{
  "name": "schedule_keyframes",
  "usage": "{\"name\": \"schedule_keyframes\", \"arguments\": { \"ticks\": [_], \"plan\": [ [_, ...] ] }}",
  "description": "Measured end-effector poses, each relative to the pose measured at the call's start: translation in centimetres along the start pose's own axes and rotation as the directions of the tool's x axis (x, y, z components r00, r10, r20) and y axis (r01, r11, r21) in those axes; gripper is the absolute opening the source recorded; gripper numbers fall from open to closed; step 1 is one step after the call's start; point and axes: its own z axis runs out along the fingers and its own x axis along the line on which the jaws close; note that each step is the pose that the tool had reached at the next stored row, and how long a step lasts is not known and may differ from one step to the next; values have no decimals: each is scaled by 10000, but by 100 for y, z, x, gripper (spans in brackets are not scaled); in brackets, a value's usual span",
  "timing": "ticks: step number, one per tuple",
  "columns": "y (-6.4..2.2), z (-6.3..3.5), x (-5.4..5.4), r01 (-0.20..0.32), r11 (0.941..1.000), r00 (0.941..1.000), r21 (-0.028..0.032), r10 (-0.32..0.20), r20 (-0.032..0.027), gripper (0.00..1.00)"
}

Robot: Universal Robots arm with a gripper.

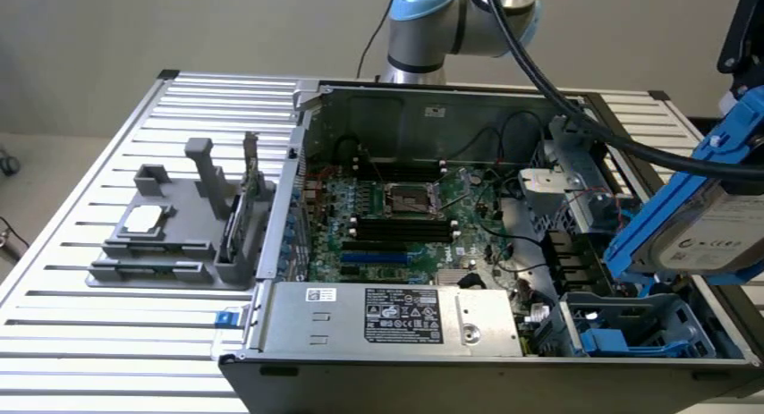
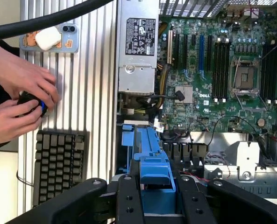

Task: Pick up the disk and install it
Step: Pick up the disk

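The disk [image 1: 714,237], a silver drive with a white label in a blue carrier, hangs tilted in the air at the exterior view's right. It is above the open computer case [image 1: 418,101], over the drive bay corner with blue plastic parts [image 1: 632,329]. In the wrist view my gripper [image 2: 158,189] is shut on the disk's blue carrier [image 2: 154,175], with a black finger [image 2: 129,200] on each side. Below the carrier lie the blue bay rails [image 2: 140,142] and the motherboard [image 2: 213,60].
A grey power-supply box [image 1: 394,314] lies along the case's near side. A grey fixture [image 1: 179,231] holding a small silver chip [image 1: 143,219] stands on the slatted table at the exterior view's left. A person's hands [image 2: 19,95], a keyboard [image 2: 59,165] and a phone [image 2: 49,37] are beside the case.
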Motion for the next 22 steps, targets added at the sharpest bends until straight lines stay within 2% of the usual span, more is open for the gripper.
{"name": "schedule_keyframes", "arguments": {
  "ticks": [4, 22],
  "plan": [
    [-4, 72, 43, 0, 10000, 10000, 0, 0, 0, 33],
    [-20, 399, 46, 0, 10000, 10000, 6, 0, -2, 33]
  ]
}}
